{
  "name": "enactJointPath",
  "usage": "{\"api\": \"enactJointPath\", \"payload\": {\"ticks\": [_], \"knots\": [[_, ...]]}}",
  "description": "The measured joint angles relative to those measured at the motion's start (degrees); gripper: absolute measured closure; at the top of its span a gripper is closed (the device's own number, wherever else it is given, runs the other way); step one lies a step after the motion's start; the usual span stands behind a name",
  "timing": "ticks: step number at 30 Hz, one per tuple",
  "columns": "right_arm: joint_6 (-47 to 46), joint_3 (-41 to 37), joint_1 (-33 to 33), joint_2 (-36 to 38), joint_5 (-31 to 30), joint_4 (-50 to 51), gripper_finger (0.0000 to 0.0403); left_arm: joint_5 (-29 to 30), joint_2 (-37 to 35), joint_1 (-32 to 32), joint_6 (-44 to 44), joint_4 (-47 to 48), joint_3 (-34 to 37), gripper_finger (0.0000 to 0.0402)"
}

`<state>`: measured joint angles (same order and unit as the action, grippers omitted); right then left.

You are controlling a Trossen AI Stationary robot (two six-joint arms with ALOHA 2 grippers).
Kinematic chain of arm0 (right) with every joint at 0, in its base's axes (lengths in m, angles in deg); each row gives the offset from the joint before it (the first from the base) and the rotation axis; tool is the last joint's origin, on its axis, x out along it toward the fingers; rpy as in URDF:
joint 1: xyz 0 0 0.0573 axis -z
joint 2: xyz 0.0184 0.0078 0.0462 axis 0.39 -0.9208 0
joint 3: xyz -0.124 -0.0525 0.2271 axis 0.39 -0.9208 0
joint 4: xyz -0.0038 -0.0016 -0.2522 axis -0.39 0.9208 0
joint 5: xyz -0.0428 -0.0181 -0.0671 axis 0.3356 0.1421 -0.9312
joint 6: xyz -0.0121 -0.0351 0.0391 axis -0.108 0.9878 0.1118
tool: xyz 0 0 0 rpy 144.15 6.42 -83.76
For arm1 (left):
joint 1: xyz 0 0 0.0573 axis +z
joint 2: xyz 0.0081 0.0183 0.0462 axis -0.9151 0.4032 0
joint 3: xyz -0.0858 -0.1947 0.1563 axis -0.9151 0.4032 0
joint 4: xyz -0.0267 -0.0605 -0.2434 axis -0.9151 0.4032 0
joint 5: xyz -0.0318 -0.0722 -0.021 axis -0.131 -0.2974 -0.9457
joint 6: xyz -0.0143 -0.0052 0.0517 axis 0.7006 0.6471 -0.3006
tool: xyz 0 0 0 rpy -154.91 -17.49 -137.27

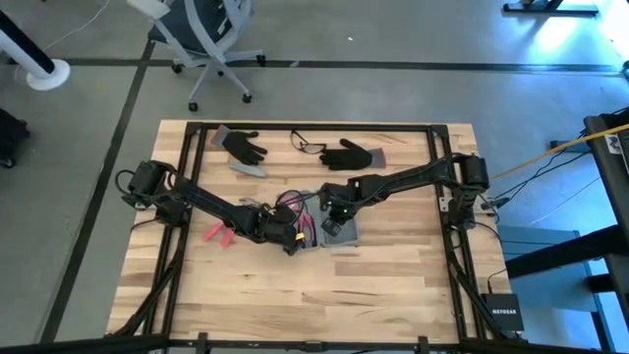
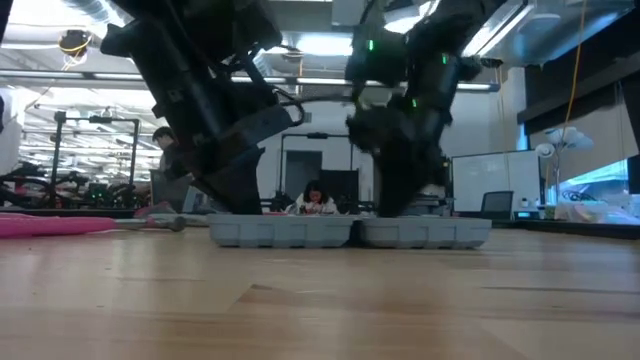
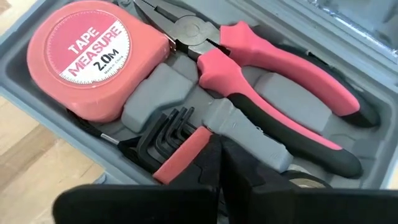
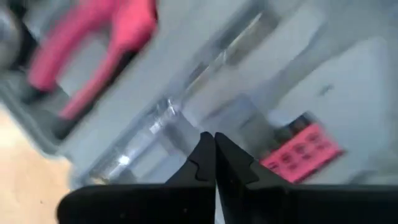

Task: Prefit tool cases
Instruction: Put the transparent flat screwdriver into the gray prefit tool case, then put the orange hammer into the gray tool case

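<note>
The grey tool case (image 1: 329, 228) lies open and flat at the table's middle, both halves (image 2: 350, 232) resting on the wood. One half holds a pink tape measure (image 3: 93, 56), pink-handled pliers (image 3: 273, 81), and black hex keys (image 3: 165, 134) in a pink holder (image 3: 205, 134). My left gripper (image 3: 219, 149) is shut and slants down onto that holder. My right gripper (image 4: 214, 146) is shut above the case's other half, close to a pink bit holder. In the low view both arms reach down into the case. My left gripper's shut fingertips (image 3: 233, 155) come slanting down from above onto the pink holder of the hex keys. The holder lies in its slot. The fingertips hide the spot itself, so I cannot tell whether they touch it. My right gripper's shut tips stand close over the grey moulded inside of the case (image 4: 186, 118); whether they touch it I cannot tell.
Two black gloves (image 1: 244, 147) (image 1: 349, 155) and a pair of glasses (image 1: 307, 145) lie near the far edge. A loose pink tool (image 1: 218, 234) lies left of the case. Black frame rails (image 1: 187, 167) border the table. Bare wood spreads toward the near edge.
</note>
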<state>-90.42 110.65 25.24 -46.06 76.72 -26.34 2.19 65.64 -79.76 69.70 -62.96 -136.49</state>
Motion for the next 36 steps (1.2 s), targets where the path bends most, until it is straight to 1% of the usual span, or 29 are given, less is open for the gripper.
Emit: {"api": "enactJointPath", "payload": {"ticks": [2, 4, 12, 15, 17, 21, 25, 30, 32, 35, 36], "knots": [[0.1, 1.4, 0.4, 1.9, -1.5, -0.7, 0.0403, 0.1, 0.0, 0.0, 0.0, 0.0, 0.0, 0.0401], [0.1, 2.2, 0.5, 2.7, -1.5, -0.1, 0.0403, 0.0, 0.0, 0.0, 0.0, 0.0, 0.0, 0.0401], [-0.1, 2.7, 0.3, 2.7, -2.7, -0.8, 0.0403, -0.2, -0.4, 0.0, -0.1, 0.7, -0.1, 0.0401], [0.7, 2.7, 0.9, 5.4, -5.5, -0.8, 0.0403, -2.8, -3.1, 0.0, -1.5, 1.8, -0.2, 0.0401], [1.9, 2.9, 2.0, 7.7, -6.7, -0.5, 0.0403, -3.2, -5.9, -0.2, -1.8, 2.6, -0.3, 0.0401], [4.4, 2.8, 5.2, 10.7, -7.6, 1.3, 0.0403, -4.7, -11.3, -0.4, -2.7, 8.5, -0.3, 0.0395], [6.1, 2.8, 8.1, 13.6, -7.7, 1.3, 0.0403, -7.8, -17.3, 0.2, -2.9, 14.9, -0.4, 0.0362], [7.9, 2.8, 9.1, 14.5, -7.8, 1.2, 0.0403, -9.2, -23.5, 0.3, 0.3, 24.8, -0.4, 0.0299], [9.1, 2.8, 9.0, 14.5, -7.6, 1.7, 0.0403, -10.0, -24.5, 0.1, 0.9, 31.2, -0.4, 0.0277], [9.4, 2.8, 8.1, 14.4, -7.7, 2.5, 0.0403, -10.2, -24.5, 0.6, 6.0, 39.5, -0.4, 0.0255], [9.4, 2.8, 8.0, 14.4, -8.0, 2.6, 0.0403, -9.9, -24.2, 1.1, 7.5, 40.6, -0.2, 0.0249]]}}
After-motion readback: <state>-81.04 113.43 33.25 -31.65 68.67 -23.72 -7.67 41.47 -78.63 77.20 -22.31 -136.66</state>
